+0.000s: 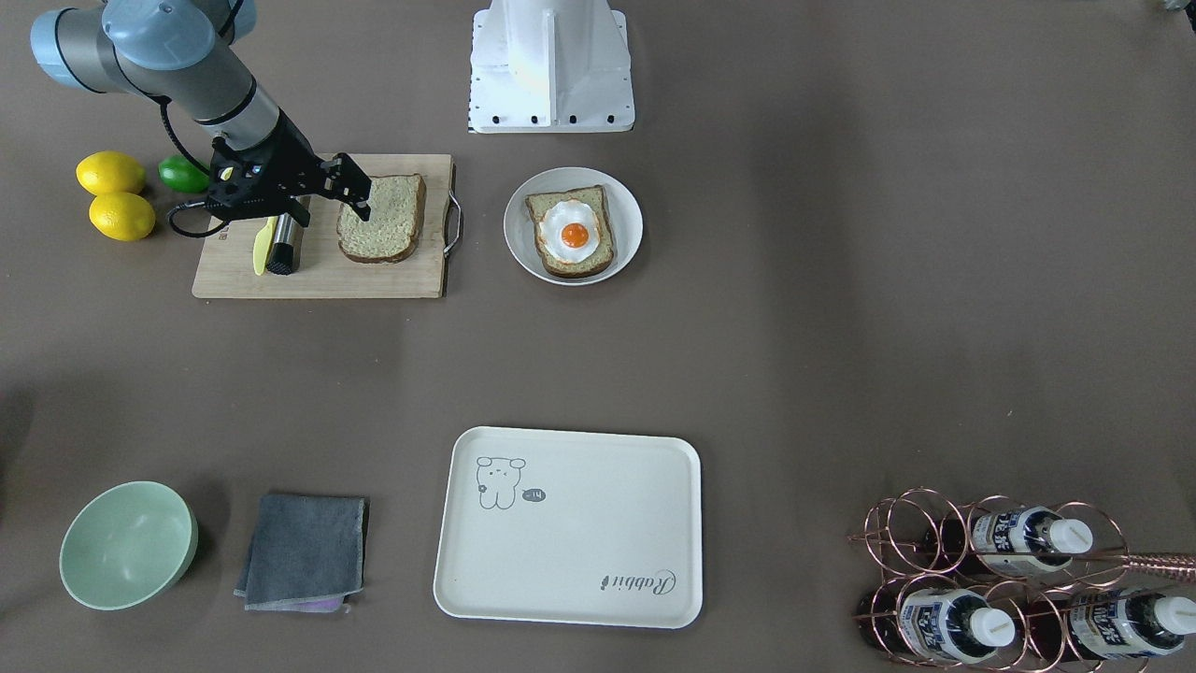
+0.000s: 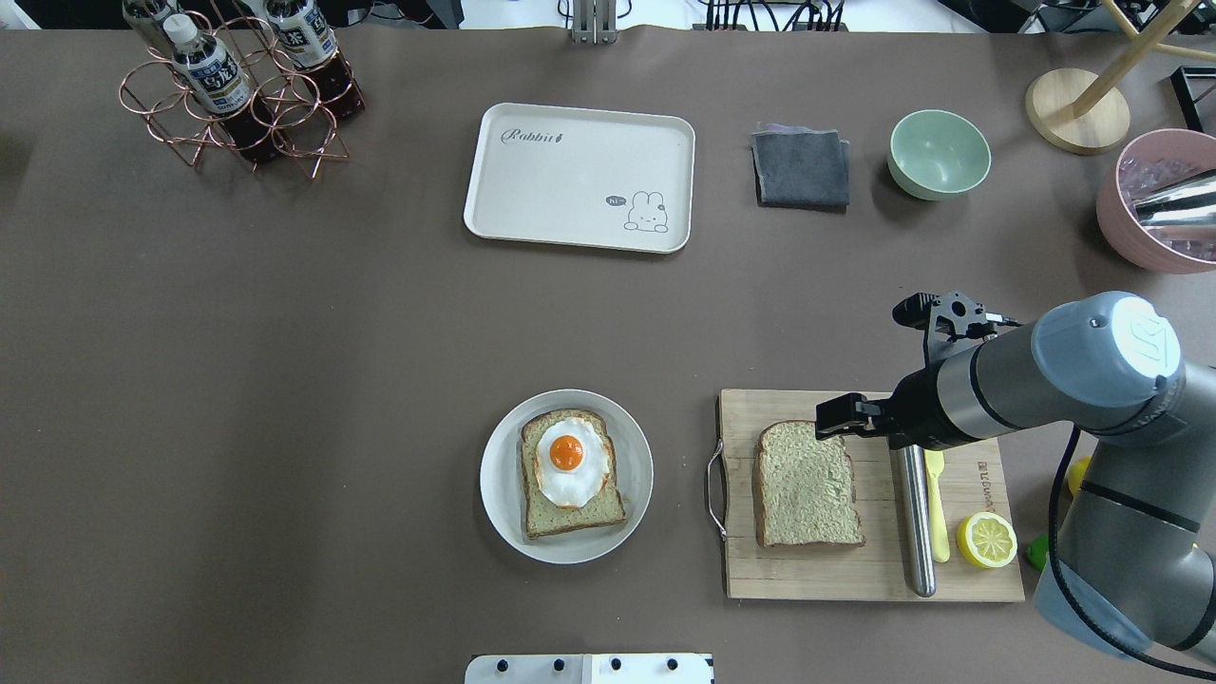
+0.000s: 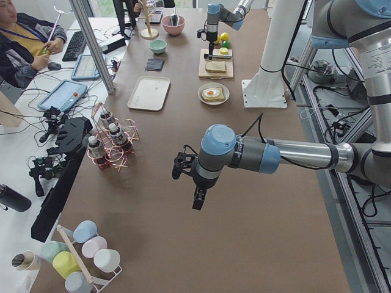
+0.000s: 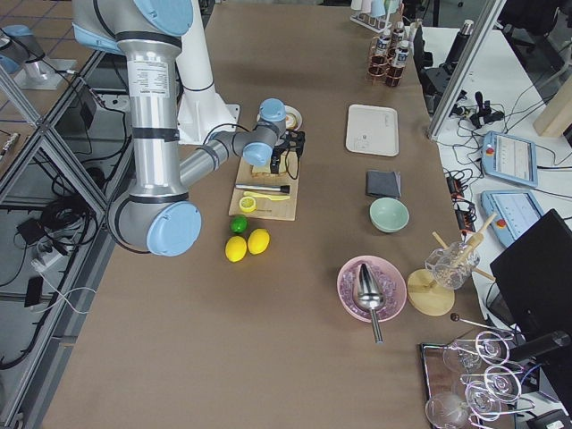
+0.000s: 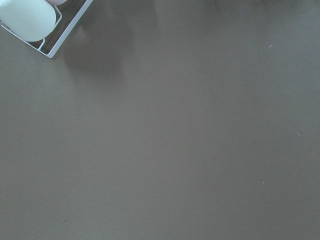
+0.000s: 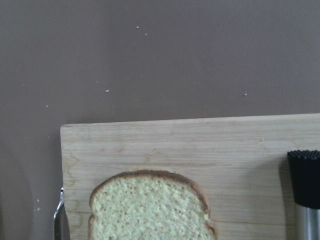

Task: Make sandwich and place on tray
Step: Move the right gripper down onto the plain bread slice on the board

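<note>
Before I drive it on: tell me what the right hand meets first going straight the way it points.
The right hand points down at the bread slice on the cutting board, near its corner. Depth is unclear, so it might meet board instead.

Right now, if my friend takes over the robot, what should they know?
Right tool: open, empty, above a corner of the board slice.
Left tool: over bare table, far from the food; open or shut, cannot tell.
Things: board slice lies on the board; plate slice with the egg on it sits on the plate; tray holds nothing.
Done: egg on one slice.
Left: put the board slice on the egg, then move the sandwich to the tray.
</note>
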{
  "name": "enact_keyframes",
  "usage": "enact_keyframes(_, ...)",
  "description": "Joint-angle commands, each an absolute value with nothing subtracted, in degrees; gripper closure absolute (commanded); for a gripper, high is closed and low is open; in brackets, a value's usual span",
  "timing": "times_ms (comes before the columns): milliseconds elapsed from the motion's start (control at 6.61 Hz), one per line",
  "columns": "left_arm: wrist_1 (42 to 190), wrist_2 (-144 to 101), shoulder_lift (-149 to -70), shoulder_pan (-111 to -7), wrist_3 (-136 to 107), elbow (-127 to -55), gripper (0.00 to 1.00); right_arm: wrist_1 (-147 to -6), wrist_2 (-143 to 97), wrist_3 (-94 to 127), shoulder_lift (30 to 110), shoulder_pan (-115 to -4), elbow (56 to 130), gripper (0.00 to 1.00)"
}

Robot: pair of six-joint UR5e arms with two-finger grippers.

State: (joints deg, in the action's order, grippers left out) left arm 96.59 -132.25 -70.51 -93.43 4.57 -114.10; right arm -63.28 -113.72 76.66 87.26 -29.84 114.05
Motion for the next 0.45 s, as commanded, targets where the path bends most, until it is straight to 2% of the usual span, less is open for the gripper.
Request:
enact_keyframes(0, 96.9, -132.3, -70.5, -93.4, 4.6, -114.3, 0.02, -63.2, -113.4, 77.3, 87.2, -27.4, 113.4, 0.21)
enact_keyframes(303, 96.9, -132.1, -70.4, -93.8, 4.7, -114.7, 0.02, -63.2, -113.3, 77.4, 87.3, -26.4, 112.9, 0.24)
